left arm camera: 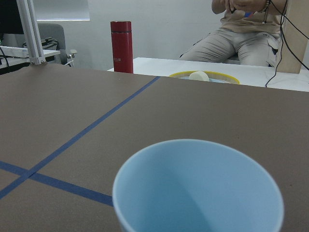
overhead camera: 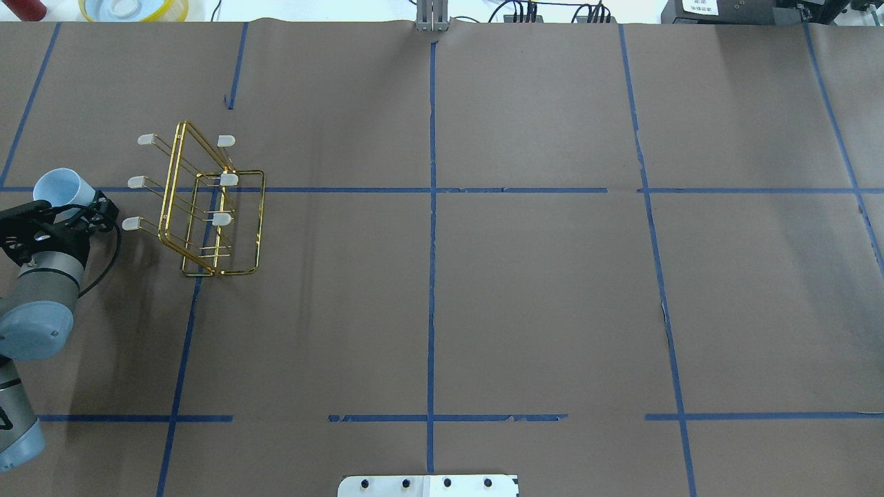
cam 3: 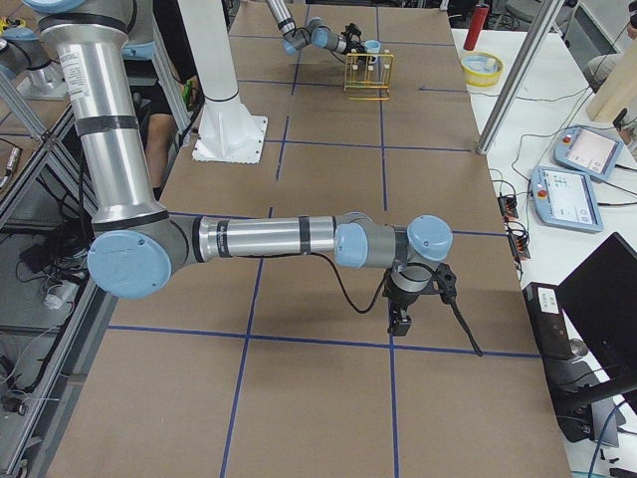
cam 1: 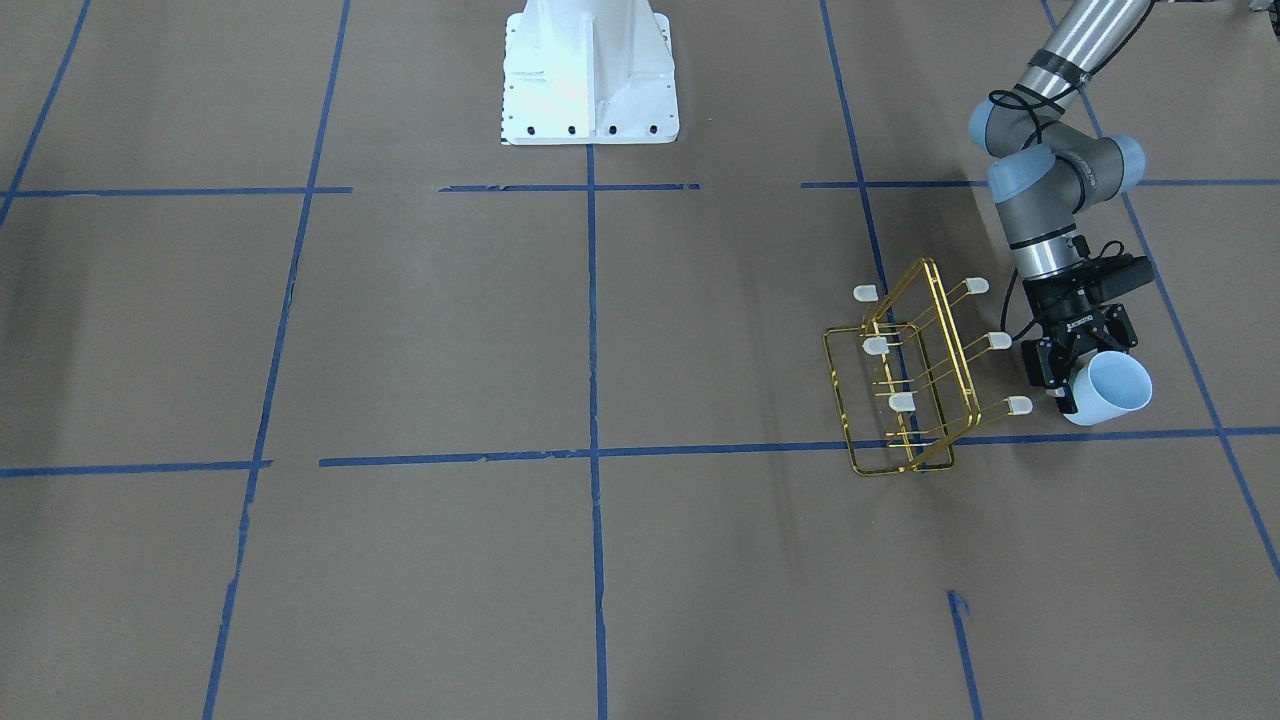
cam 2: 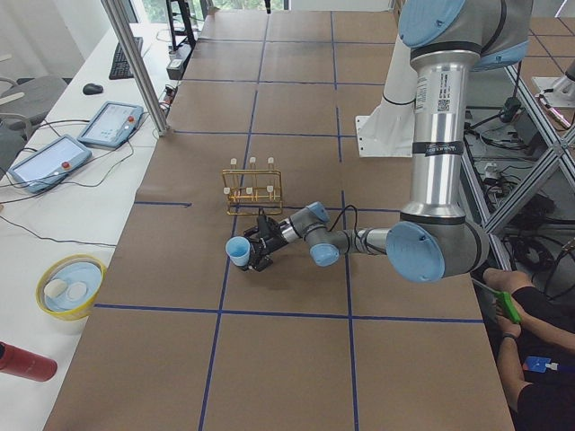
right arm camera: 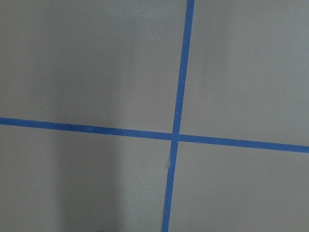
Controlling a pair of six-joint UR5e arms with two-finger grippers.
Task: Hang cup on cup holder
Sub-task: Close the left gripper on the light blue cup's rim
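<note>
The pale blue cup (cam 1: 1112, 392) lies on its side on the table between my left gripper's open fingers, with its open mouth pointing away from the robot. The gripper is not yet shut on the cup's base. The cup fills the bottom of the left wrist view (left arm camera: 198, 188) and shows in the overhead view (overhead camera: 61, 188). The gold wire cup holder (cam 1: 956, 345) stands beside the cup, toward the table's middle, its capped prongs bare; it also shows from overhead (overhead camera: 263, 221). My right gripper (cam 3: 400, 321) hangs just above the table far from both; I cannot tell if it is open.
The white robot base (cam 1: 590, 75) stands at the middle of the robot's edge. A yellow bowl (left arm camera: 203, 77) and a red bottle (left arm camera: 121, 47) sit on a white side table beyond the table's left end, where a person sits. An aluminium post (overhead camera: 431, 17) stands at the far edge.
</note>
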